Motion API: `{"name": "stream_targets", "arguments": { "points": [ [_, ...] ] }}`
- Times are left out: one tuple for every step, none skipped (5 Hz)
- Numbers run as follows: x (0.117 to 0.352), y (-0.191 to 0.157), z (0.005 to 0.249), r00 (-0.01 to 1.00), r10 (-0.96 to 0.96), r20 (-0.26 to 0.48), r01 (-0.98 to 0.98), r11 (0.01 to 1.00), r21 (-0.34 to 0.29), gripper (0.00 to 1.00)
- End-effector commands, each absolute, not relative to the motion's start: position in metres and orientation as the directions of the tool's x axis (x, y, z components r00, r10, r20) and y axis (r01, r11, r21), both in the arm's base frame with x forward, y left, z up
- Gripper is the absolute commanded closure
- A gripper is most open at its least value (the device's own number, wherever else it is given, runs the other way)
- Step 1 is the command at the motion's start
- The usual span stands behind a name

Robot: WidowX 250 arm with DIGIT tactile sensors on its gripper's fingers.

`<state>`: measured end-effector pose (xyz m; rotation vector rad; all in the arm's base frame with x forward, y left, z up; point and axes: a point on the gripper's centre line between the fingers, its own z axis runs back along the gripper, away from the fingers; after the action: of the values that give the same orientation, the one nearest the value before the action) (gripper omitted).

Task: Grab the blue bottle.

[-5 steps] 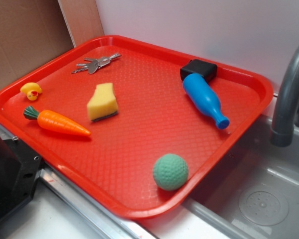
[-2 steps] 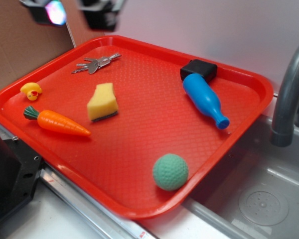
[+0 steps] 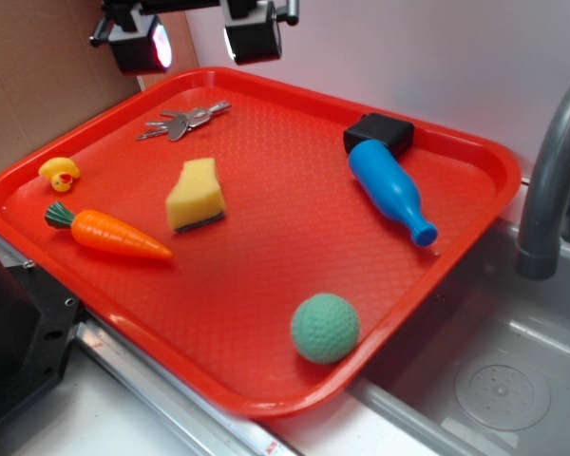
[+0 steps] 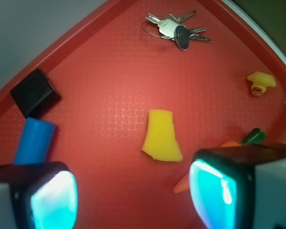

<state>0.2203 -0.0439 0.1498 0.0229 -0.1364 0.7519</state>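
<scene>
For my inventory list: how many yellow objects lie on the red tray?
2. The yellow sponge lies near the middle of the red tray; the small yellow duck sits by its left rim. None seems hidden.

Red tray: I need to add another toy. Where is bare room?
The red plastic tray is bare between the yellow sponge wedge, blue plastic bottle and green dimpled ball. Crowded at the black block touching the bottle.
</scene>
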Motion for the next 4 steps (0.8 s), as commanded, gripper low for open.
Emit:
{"name": "stream_targets", "arguments": {
  "points": [
    [0.252, -0.069, 0.135, 0.822, 0.520, 0.233, -0.509, 0.854, -0.110, 0.00],
    [0.269, -0.097, 0.116, 0.837, 0.461, 0.297, -0.433, 0.888, -0.157, 0.00],
    [0.282, -0.113, 0.095, 0.830, 0.455, 0.323, -0.426, 0.890, -0.161, 0.00],
    [0.294, -0.119, 0.085, 0.822, 0.468, 0.325, -0.450, 0.883, -0.133, 0.00]
  ]
}}
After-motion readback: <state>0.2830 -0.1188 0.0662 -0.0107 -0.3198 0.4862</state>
